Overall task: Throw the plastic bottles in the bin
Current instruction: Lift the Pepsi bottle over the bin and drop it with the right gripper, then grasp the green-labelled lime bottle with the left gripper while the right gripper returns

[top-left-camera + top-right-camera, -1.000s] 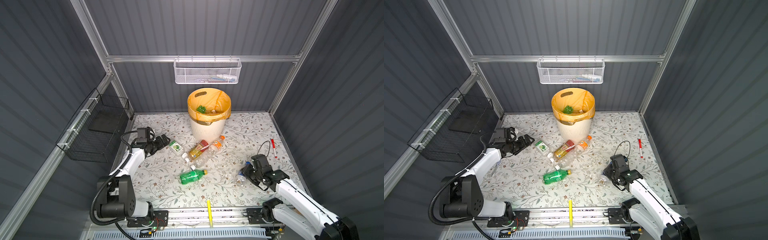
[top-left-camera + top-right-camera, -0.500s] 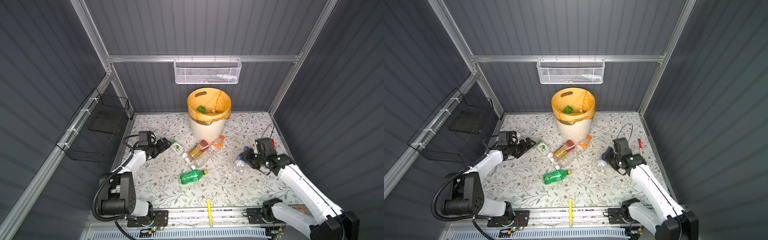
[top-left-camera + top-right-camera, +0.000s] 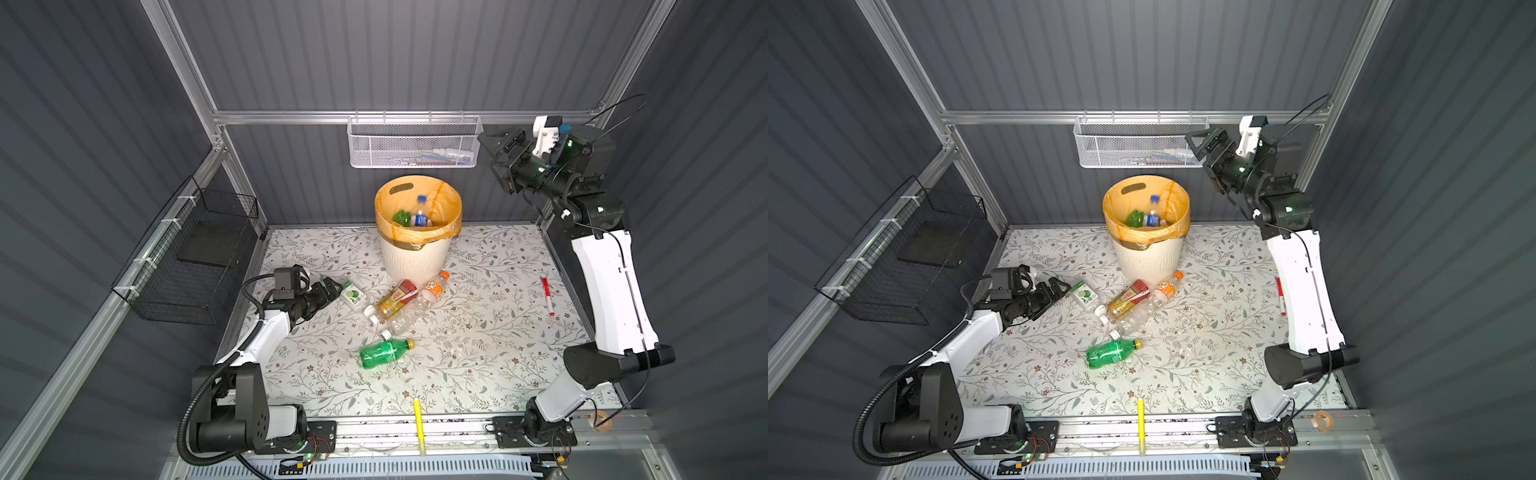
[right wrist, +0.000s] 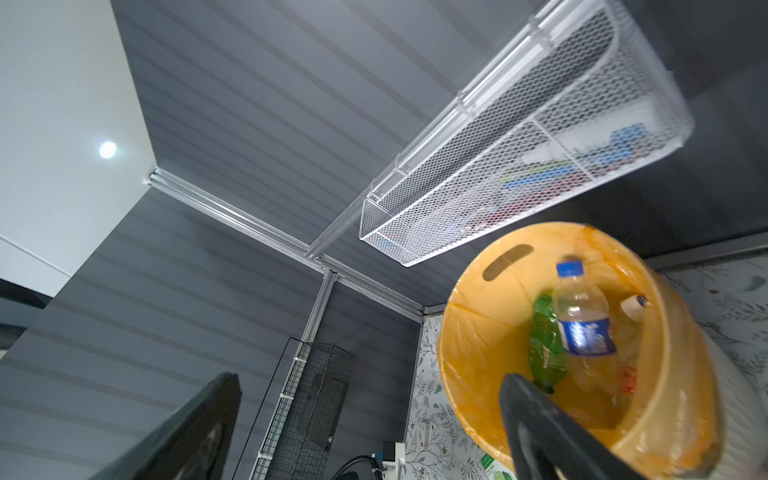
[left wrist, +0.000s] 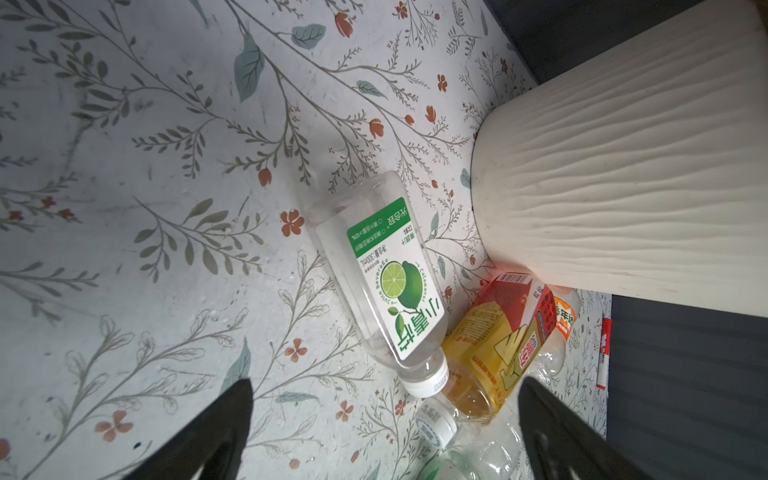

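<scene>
In both top views the right gripper [image 3: 492,164] hangs high beside the bin [image 3: 415,257], jaws wide and empty, with a blue-capped bottle [image 3: 420,217] inside it, so that drop looks done. The left wrist view has the left gripper [image 5: 385,384] spread wide with the lime-label bottle [image 5: 386,274] lying ahead of it; it needs to advance and close. The right wrist view shows the blue-capped bottle [image 4: 582,320] loose in the bin.

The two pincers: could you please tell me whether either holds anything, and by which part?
Nothing is held. The right pincer is open, the blue-capped bottle inside the bin; the left pincer is open, short of the lime-label bottle.
</scene>
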Robot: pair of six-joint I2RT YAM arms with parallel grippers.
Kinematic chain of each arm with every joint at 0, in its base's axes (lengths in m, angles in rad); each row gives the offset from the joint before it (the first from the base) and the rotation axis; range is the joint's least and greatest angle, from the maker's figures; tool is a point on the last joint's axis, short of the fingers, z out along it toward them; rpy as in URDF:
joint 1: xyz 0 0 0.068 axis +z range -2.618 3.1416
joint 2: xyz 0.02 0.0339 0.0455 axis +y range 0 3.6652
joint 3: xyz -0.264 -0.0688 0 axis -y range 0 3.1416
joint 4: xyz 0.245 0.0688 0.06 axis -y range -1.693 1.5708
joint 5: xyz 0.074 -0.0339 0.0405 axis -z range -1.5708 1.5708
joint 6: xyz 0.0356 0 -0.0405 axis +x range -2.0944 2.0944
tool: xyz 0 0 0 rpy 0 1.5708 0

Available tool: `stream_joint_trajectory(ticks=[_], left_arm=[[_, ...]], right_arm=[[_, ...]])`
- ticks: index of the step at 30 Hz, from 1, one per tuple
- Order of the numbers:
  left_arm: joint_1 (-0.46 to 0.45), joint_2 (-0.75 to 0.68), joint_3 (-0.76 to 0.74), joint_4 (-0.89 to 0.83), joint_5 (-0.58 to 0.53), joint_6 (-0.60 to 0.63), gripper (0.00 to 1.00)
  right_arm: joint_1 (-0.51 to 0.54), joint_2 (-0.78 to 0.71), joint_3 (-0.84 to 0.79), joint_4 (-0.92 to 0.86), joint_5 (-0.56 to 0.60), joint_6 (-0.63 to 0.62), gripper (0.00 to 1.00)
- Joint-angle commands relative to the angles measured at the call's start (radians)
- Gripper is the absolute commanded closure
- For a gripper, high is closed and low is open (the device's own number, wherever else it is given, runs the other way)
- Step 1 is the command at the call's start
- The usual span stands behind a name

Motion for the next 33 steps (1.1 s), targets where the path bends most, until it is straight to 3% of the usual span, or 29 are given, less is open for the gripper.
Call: stream_joint_trajectory(ticks=[1,4,8,12,15,23,33], left_arm=[[0.004,0.016,0.02,-0.005,0.02,-0.017,0.0],[0.0,0.037,0.02,0.024,0.044,-0.055,0.01],[-0.038,0.075,-0.001,0.085,0.044,-0.147,0.01],[-0.142,0.128,0.026,0.065,-0.046,-0.212,0.02],[-0.184,0.176,0.049,0.061,-0.113,-0.28,0.02],[-0.207,0.276,0.188,-0.096,-0.221,-0.327,0.0],[-0.216,0.366,0.295,-0.177,-0.244,-0.33,0.01]], right_arm=[[-0.036,-0.065,-0.106,0.028,-0.025,0.02,0.01],[-0.065,-0.17,-0.28,0.032,0.004,-0.029,0.01],[-0.083,-0.35,-0.677,0.048,0.129,-0.127,0.01],[-0.088,-0.473,-1.057,0.056,0.199,-0.132,0.01],[-0.09,-0.527,-1.246,0.065,0.234,-0.112,0.02],[-0.092,-0.568,-1.379,0.055,0.235,-0.114,0.01],[-0.092,-0.501,-1.42,0.116,0.188,-0.113,0.01]])
